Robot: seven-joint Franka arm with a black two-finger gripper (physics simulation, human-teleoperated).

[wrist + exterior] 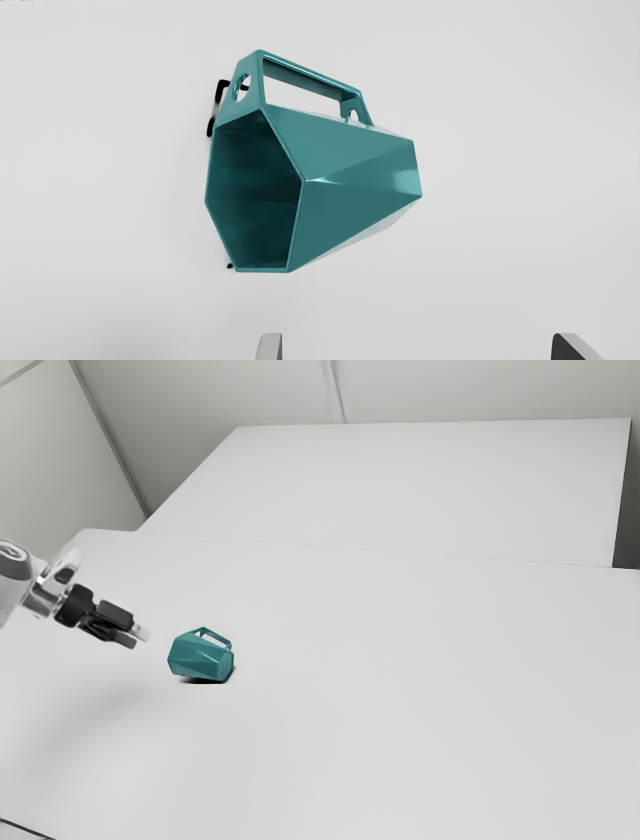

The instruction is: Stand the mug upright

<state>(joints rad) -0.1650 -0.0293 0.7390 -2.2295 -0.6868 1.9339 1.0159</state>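
Observation:
In the exterior view my black gripper (139,638) hangs above the table at the left, a short way from the mug and not touching it. The teal faceted mug (200,656) lies on its side, its handle on the upper side. In the wrist view the mug (350,185) shows its dark open mouth and its angular handle. My gripper (417,345) is open there, its two fingertips wide apart with nothing between them.
The mug lies on a large white table (420,700). Behind it stands a second white surface (420,480), with pale walls beyond. A dark cable (25,829) crosses the exterior view's lower left corner.

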